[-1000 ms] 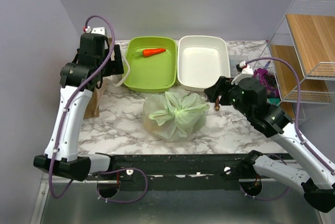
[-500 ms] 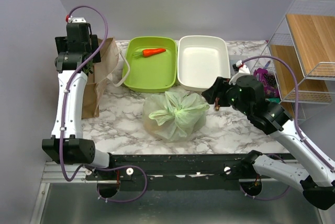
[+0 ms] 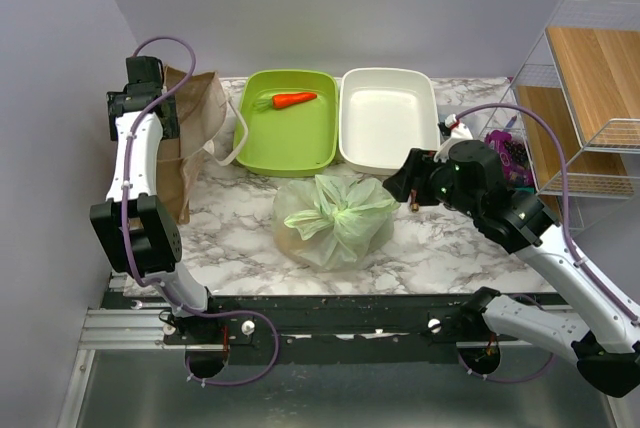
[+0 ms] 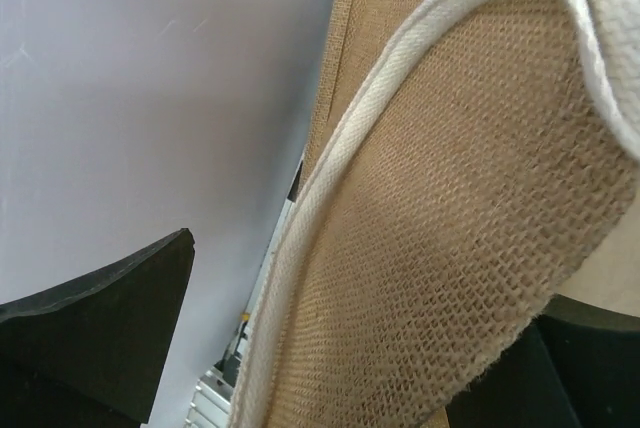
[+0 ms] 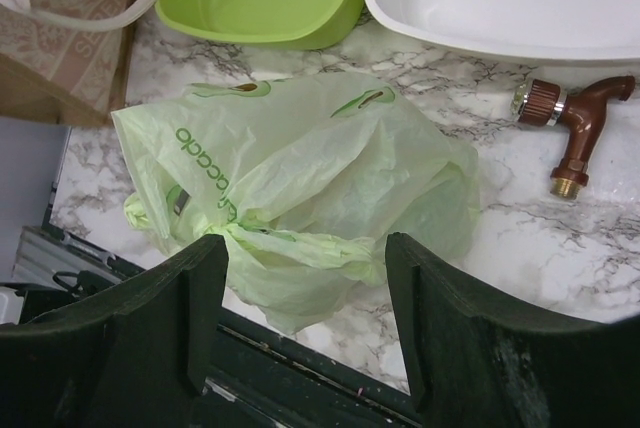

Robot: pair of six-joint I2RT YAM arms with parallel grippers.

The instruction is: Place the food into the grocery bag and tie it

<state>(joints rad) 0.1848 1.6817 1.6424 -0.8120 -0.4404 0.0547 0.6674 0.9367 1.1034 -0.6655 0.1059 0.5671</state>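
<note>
The marble table (image 3: 450,248) is being taken up at its middle by the grocery bag (image 3: 335,218). Far left of it, a burlap sack (image 3: 200,108) is being faced closely by the left gripper (image 4: 370,288), its jaws being held wide apart with weave filling the view between them. Just behind the bag, a green tub (image 3: 290,143) and a white tub (image 3: 385,123) are being shown side by side. The bag is being closed by a knot, and green lettering that appears to say "avocado" is being shown on it. Its contents cannot be made out. The right gripper (image 5: 305,248) is being held above it, jaws parted and empty. Just right of it, a brown tap (image 5: 580,138) is lying.
</note>
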